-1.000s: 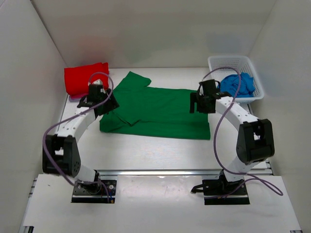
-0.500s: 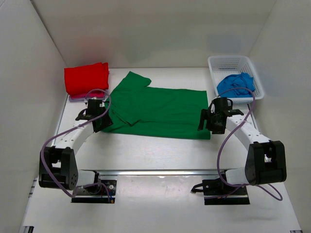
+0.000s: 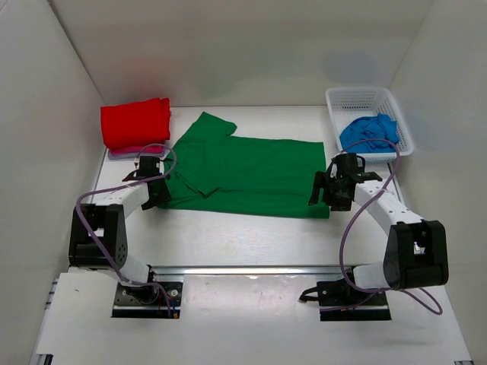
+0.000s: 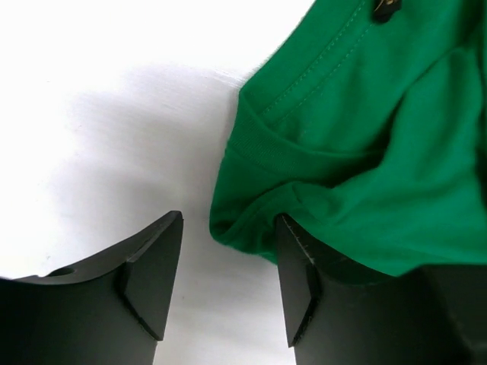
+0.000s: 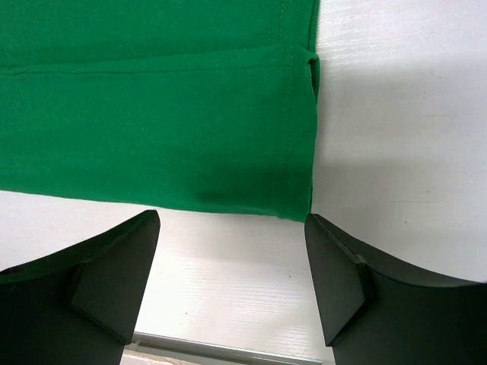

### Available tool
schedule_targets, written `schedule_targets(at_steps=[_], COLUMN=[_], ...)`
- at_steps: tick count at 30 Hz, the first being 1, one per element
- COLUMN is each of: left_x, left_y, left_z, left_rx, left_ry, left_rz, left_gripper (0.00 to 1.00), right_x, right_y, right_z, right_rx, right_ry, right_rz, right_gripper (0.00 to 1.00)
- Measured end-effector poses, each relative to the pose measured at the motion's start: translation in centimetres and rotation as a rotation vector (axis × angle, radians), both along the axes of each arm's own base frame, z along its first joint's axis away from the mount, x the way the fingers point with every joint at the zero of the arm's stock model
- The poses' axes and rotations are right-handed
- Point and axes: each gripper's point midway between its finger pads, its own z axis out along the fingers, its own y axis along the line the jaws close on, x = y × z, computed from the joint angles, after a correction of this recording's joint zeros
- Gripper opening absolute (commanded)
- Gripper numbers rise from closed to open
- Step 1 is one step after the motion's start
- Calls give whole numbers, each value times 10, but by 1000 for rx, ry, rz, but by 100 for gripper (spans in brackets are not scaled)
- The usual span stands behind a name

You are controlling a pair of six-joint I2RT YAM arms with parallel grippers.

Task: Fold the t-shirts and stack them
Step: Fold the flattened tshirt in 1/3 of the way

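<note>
The green t-shirt [image 3: 243, 171] lies spread flat across the table. My left gripper [image 3: 156, 194] is low at its near left corner and open. In the left wrist view the bunched green corner [image 4: 251, 220] sits just ahead of the gripper [image 4: 228, 266], and the right finger is over the cloth. My right gripper [image 3: 329, 194] is open at the near right corner. The flat hem corner [image 5: 297, 198] lies just beyond that gripper [image 5: 232, 258], with bare table between the fingers. A folded red t-shirt [image 3: 135, 122] rests on a pink one [image 3: 122, 153] at the back left. A blue t-shirt [image 3: 369, 131] is crumpled in the basket.
A white mesh basket [image 3: 365, 97] stands at the back right. White walls close in the table on the left, back and right. A metal rail [image 3: 251, 270] runs along the near edge between the arm bases.
Both grippers have come toward the near edge and dropped to the shirt's near corners. The left jaws have narrowed a little. The shirt lies as before.
</note>
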Motion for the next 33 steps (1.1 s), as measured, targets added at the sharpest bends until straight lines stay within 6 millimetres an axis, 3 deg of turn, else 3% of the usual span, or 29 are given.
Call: schedule_targets(at_steps=[4,6,10,16,21,22,24,27,33], left_x=[4,11,21,21,21,21,19,11,-14], left_y=[0,-2,-2,-3,-5,-5,-6,-11,-21], left_z=[-10,-10,-9,-9,-9,-9,-8,-6,2], left_rx=[0,-9,-8,-10,-18,-19,-25,-50,-73], left_ry=[19,8,0,1,1,1,5,28,98], left_rz=[-5,-4,-10,-12,-17,-18,-21,-36,-84], left_gripper=[43,1,0,0,0,0,0,0,0], right_x=[-1,-2,-6,-13,-27,-29,-34,-39,-45], right_y=[0,-1,-3,-3,1,1,2,0,-15], right_z=[-2,-3,-6,-12,-27,-30,-38,-48,-45], right_rx=[-1,-4,-12,-14,-14,-15,-19,-23,-33], right_ry=[6,10,24,54,104,119,145,190,227], right_rz=[1,-1,-13,-27,-23,-24,-22,-30,-32], right_gripper=[75,74,72,55,52,39,0,0,0])
